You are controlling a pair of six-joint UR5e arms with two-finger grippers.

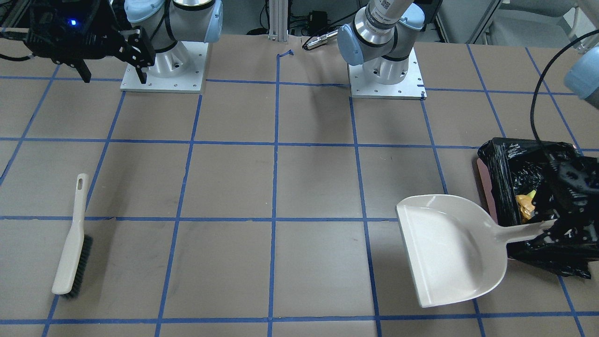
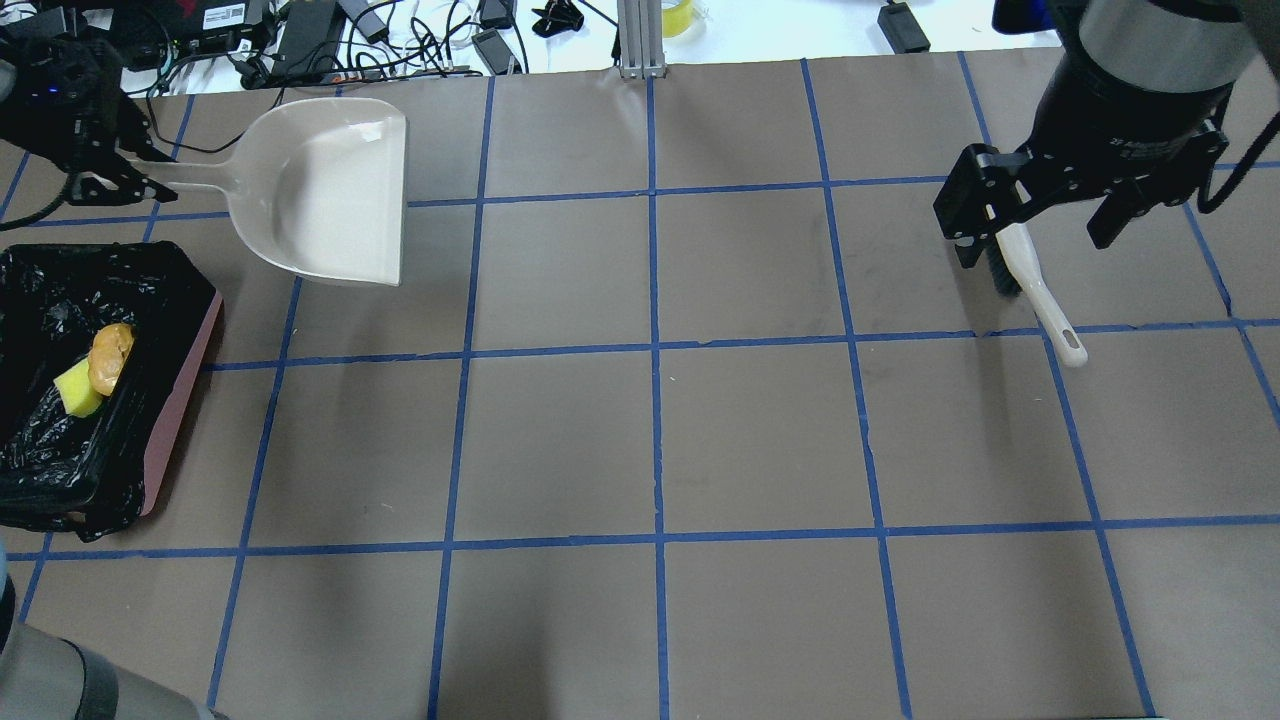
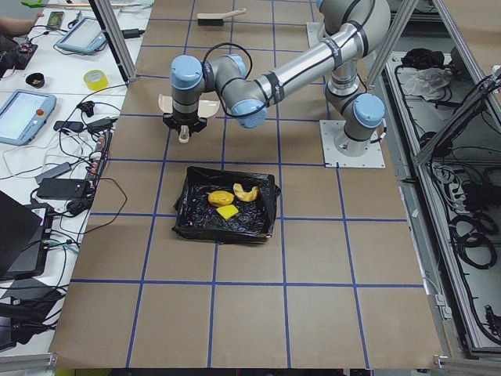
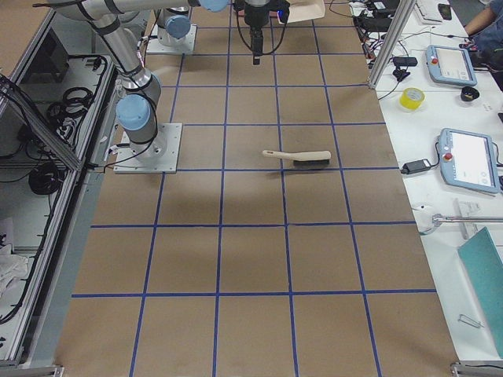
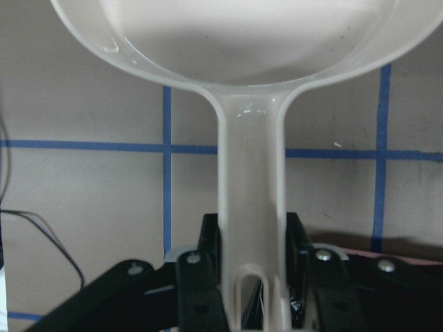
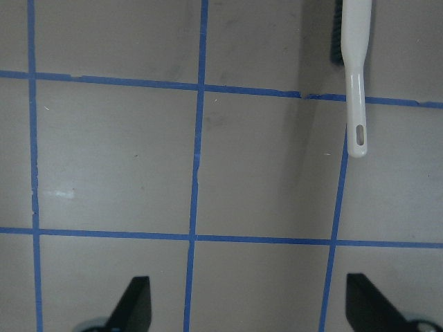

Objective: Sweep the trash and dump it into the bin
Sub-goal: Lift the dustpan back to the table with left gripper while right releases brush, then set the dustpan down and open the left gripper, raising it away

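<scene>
The trash lies in the bin (image 2: pixel 185 375), a pink box with a black bag liner at the table's left. In the exterior left view I see the potato lump (image 3: pixel 220 198), the croissant piece (image 3: pixel 247 192) and the sponge wedge (image 3: pixel 228 212). From overhead the sponge (image 2: pixel 76 391) lies beside a golden piece (image 2: pixel 110 357). My left gripper (image 2: pixel 105 170) is shut on the handle of the beige dustpan (image 2: pixel 320 190), which is empty and lies beyond the bin. The wrist view shows the fingers (image 5: pixel 201 277) clamping the handle (image 5: pixel 250 194). My right gripper (image 2: pixel 1040 215) is open and empty, raised above the brush (image 2: pixel 1035 285).
The beige brush (image 1: pixel 72 248) lies flat on the table at the right, also in the right wrist view (image 6: pixel 355 69). Both arm bases (image 1: pixel 164 70) stand at the table's robot edge. Cables and gear (image 2: pixel 300 35) lie beyond the far edge.
</scene>
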